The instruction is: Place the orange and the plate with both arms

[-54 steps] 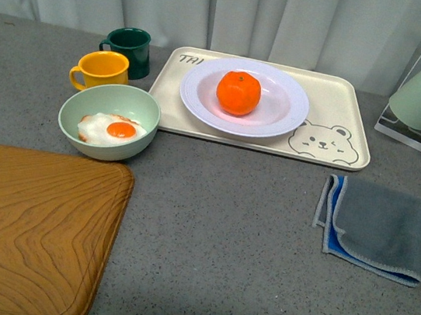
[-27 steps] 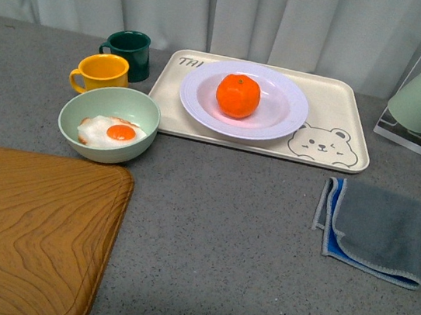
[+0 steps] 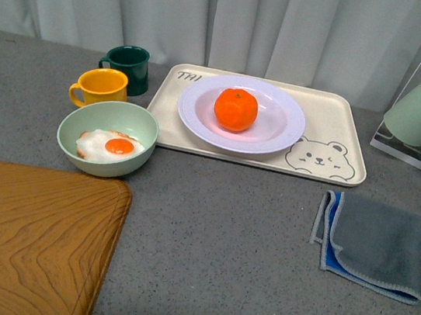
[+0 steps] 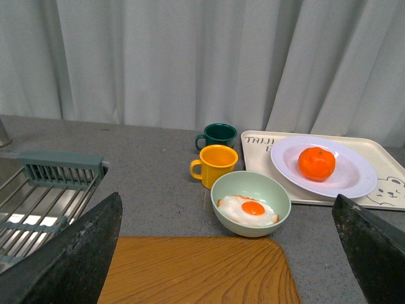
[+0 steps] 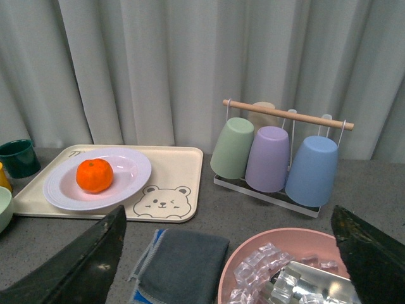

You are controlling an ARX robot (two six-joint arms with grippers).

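While orange (image 3: pixel 236 109) sits on plate (image 3: pixel 277 128), green bowl (image 3: pixel 106 138), mugs nearby; both end effectors wide open, empty; scene shifted lower than before.

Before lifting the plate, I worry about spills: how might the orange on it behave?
The orange is round and sits loose in the white plate, so it would likely roll if tilted. The plate's deep well should catch it. Its dimpled skin probably grips well.

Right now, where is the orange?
In the front view the orange sits in the middle of the white plate, on the bear tray at the back, right of the two mugs.
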